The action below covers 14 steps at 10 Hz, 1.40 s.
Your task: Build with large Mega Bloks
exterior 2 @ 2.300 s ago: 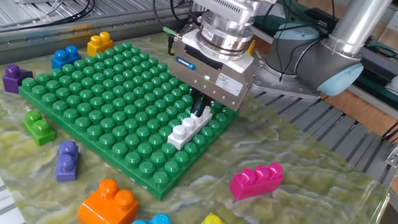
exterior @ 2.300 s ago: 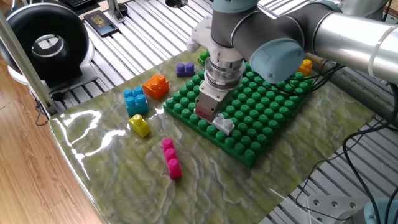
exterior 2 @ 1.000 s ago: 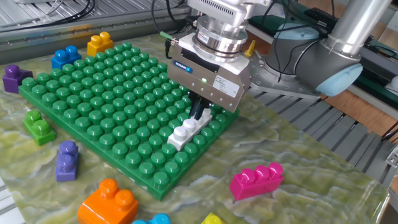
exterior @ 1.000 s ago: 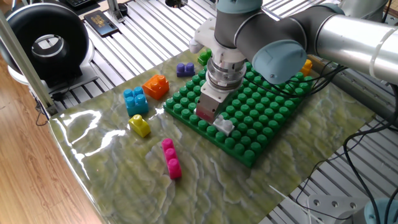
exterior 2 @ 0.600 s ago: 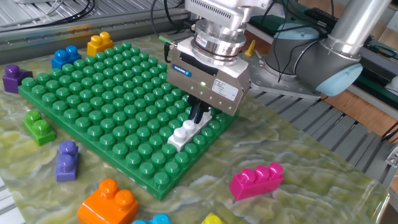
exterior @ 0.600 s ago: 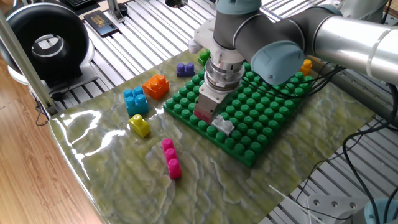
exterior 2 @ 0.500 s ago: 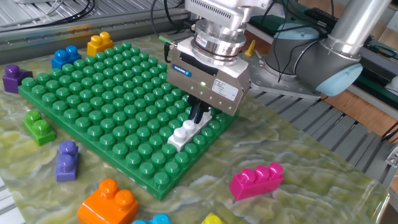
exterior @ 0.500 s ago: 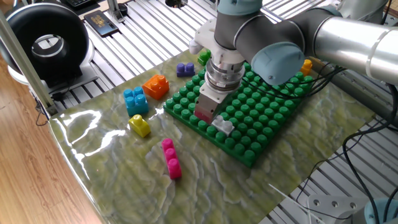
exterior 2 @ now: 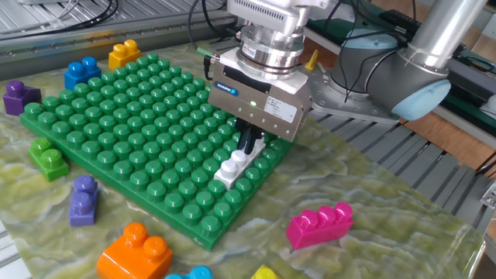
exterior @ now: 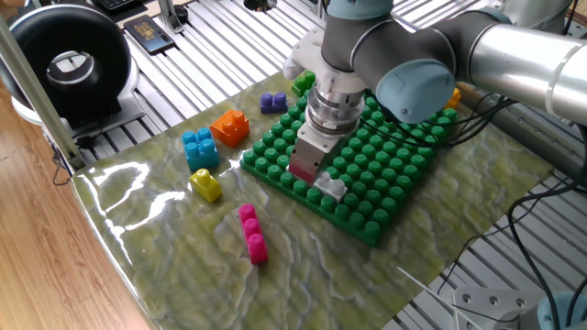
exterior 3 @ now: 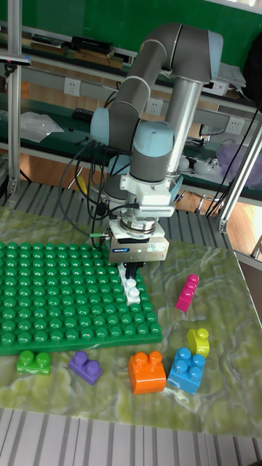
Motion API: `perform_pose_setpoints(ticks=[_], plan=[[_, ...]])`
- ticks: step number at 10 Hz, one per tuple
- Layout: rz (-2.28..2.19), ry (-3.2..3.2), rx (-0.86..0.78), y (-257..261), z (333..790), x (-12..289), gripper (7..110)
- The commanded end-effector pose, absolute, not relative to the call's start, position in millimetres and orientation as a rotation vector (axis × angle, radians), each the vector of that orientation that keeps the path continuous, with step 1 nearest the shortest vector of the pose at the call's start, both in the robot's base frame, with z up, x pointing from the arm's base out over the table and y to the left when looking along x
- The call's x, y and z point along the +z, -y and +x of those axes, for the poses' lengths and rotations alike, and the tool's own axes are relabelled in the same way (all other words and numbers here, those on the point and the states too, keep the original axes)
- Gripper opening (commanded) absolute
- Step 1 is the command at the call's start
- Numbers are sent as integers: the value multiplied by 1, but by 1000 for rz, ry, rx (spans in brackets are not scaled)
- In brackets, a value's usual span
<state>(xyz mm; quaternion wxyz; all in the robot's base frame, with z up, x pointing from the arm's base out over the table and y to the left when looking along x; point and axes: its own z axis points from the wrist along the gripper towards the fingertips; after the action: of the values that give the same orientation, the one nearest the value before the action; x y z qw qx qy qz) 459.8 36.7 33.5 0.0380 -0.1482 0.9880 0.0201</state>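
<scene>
The big green baseplate (exterior: 390, 170) (exterior 2: 116, 132) (exterior 3: 58, 291) lies on the marbled mat. A long white brick (exterior: 328, 186) (exterior 2: 235, 167) (exterior 3: 133, 290) sits on its studs near one edge. My gripper (exterior: 315, 177) (exterior 2: 249, 144) (exterior 3: 131, 274) points straight down over the brick's far end, its black fingers shut and pressing on that end. Loose bricks lie around the plate. They are pink (exterior: 251, 233) (exterior 2: 319, 223) (exterior 3: 188, 291), yellow (exterior: 206, 184) (exterior 3: 197, 341), blue (exterior: 199, 148) (exterior 3: 187, 370), orange (exterior: 230, 126) (exterior 2: 136, 252) (exterior 3: 147, 371) and purple (exterior: 272, 102) (exterior 2: 83, 200) (exterior 3: 87, 365).
A small green brick (exterior 2: 48, 157) (exterior 3: 34, 360), a second purple brick (exterior 2: 17, 94), a blue brick (exterior 2: 80, 70) and a yellow-orange brick (exterior 2: 124, 53) sit by the plate's other edges. A black round device (exterior: 64, 64) stands beyond the mat. Cables run behind the arm.
The gripper has lowered slightly while pressing on the white brick's end. The baseplate has shifted a little with it. The loose bricks have not moved.
</scene>
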Motion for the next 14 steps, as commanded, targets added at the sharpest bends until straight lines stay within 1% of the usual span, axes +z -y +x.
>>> perform_pose_setpoints(ticks=[1,2,3,5,6,7,9,10,12,14], plan=[[-528,-3088,-33,-21,442,45,7],[-503,-3138,22,-43,427,63,7],[-473,-3155,10,-58,425,74,22],[-554,-3133,19,-71,425,81,22],[-571,-3128,1,-69,425,83,44],[-566,-3135,-31,-69,424,86,44],[-506,-3144,-43,-73,425,85,44],[-479,-3146,-36,-74,428,82,7],[-491,-3126,-43,-71,440,72,7],[-462,-3125,-5,-74,438,72,7]])
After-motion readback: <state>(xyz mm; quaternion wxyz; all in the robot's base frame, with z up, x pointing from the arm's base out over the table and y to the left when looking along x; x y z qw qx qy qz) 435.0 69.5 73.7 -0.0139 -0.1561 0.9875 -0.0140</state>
